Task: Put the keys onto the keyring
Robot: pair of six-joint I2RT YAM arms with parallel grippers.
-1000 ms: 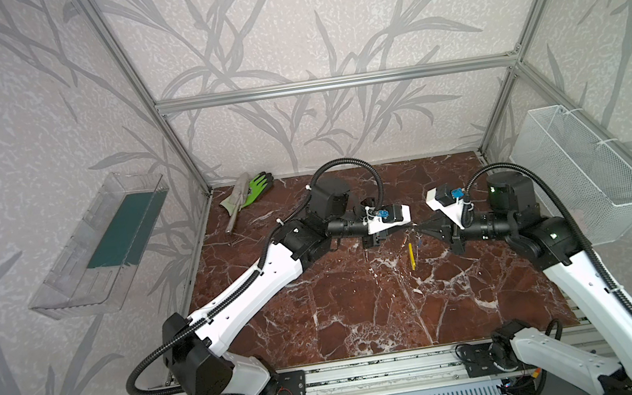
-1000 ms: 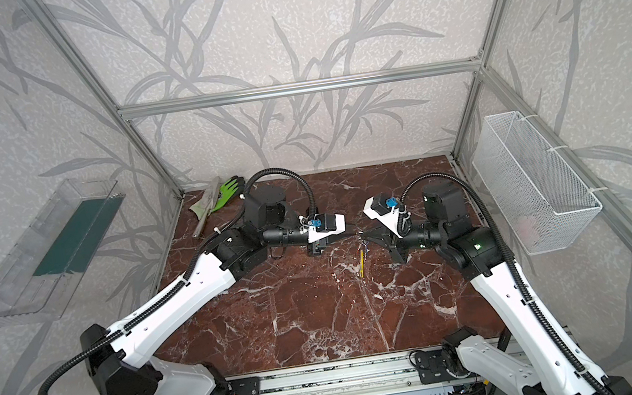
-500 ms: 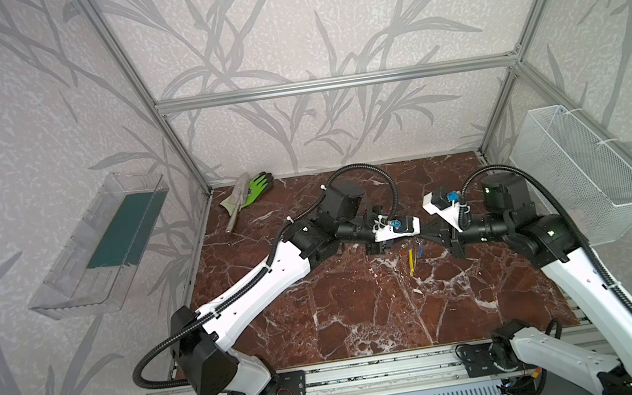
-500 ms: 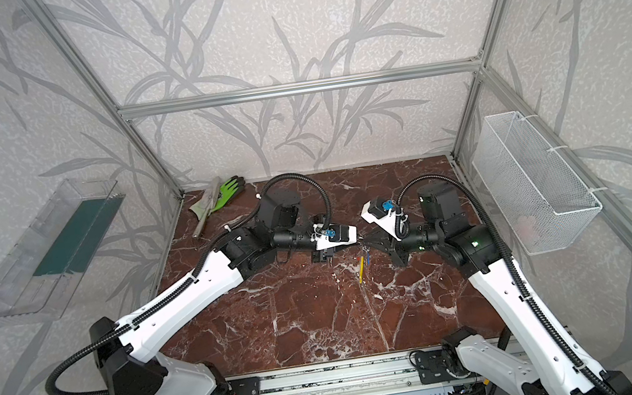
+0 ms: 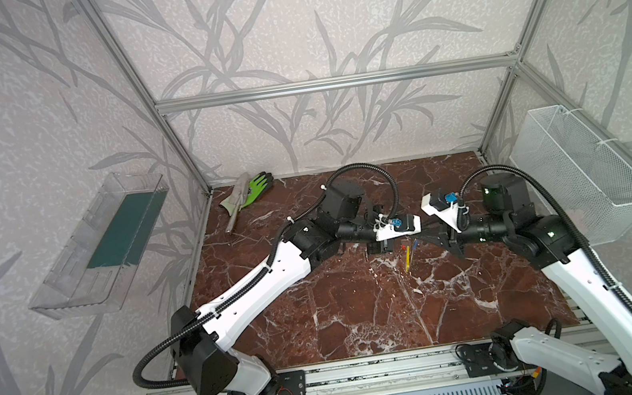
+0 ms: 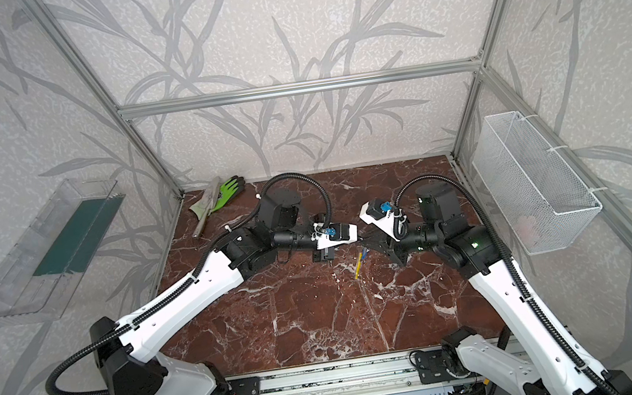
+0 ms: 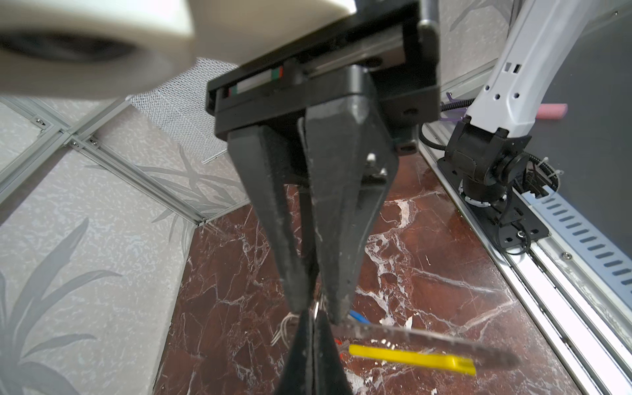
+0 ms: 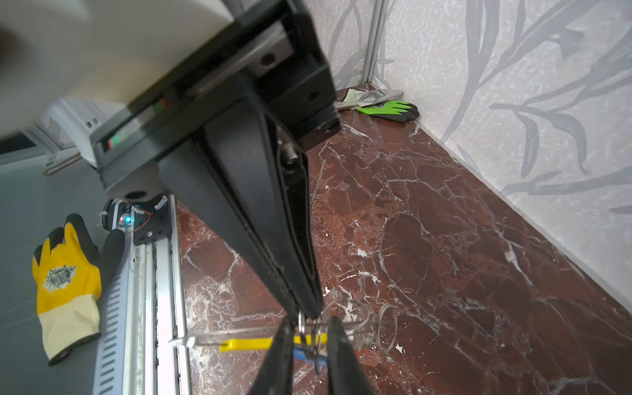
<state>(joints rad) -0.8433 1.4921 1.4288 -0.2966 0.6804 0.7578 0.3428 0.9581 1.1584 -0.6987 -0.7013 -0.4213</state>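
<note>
Well, keyring (image 5: 407,258) edge-on, approx. front-to-back.

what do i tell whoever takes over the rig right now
The left claw is shut on a wire loop of the keyring. The right claw is open, straddling that loop.
The blue key and red key are close beside the keyring.
Done: keyring gripped. Left: check whether the keys are threaded on, which I cannot tell here, then finish.
</note>
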